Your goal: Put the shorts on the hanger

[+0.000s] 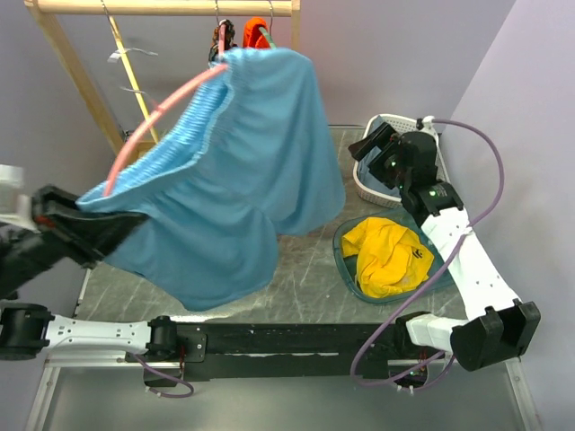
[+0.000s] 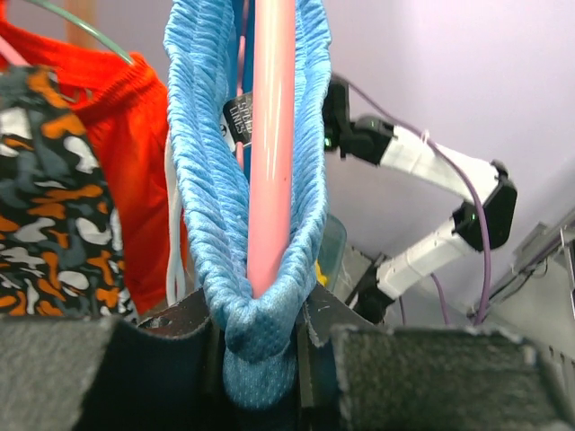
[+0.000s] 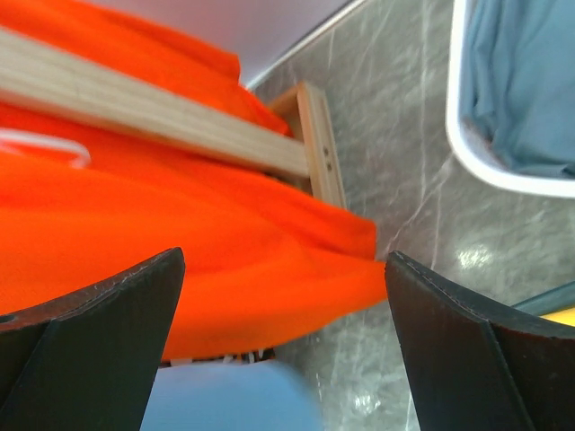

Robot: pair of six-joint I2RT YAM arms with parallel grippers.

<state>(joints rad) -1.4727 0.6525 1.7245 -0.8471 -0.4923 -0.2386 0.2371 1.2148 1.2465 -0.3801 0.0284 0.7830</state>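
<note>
Sky-blue shorts (image 1: 260, 153) hang stretched across the centre of the overhead view, the waistband threaded over a pink hanger (image 1: 157, 117) that slopes from the far end of the waistband down to the left gripper (image 1: 94, 220) at centre left. The left wrist view shows its dark padded fingers (image 2: 395, 377) clamped together on the bunched end of the waistband, where the smooth, glossy pink bar disappears into the cloth. The right gripper (image 1: 370, 144), upper right of centre beside a white basket (image 1: 364, 189), holds nothing; its own camera shows both black fingers spread wide apart above the marbled table (image 3: 395, 135).

The shorts look light, soft and limp, with legs that fall in loose folds towards the table. The gathered, ribbed elastic is the thickest and firmest part (and likely the safest place to pinch), while the fine knit below it would probably slip through a grip. On slick plastic the waistband could slide along the bar if tension is lost. The hanger itself reads as a thin, stiff arch with some spring in it.

Bright orange shorts (image 2: 135, 126) and a camouflage-print garment (image 2: 45, 206) hang just beside the waistband. A cream-yellow hanger (image 1: 135, 85) hangs at upper left. Grey-blue cloth (image 3: 526, 81) fills the basket, and a crumpled yellow cloth (image 1: 386, 256) sits in a teal bowl (image 1: 346, 269) at lower right.
</note>
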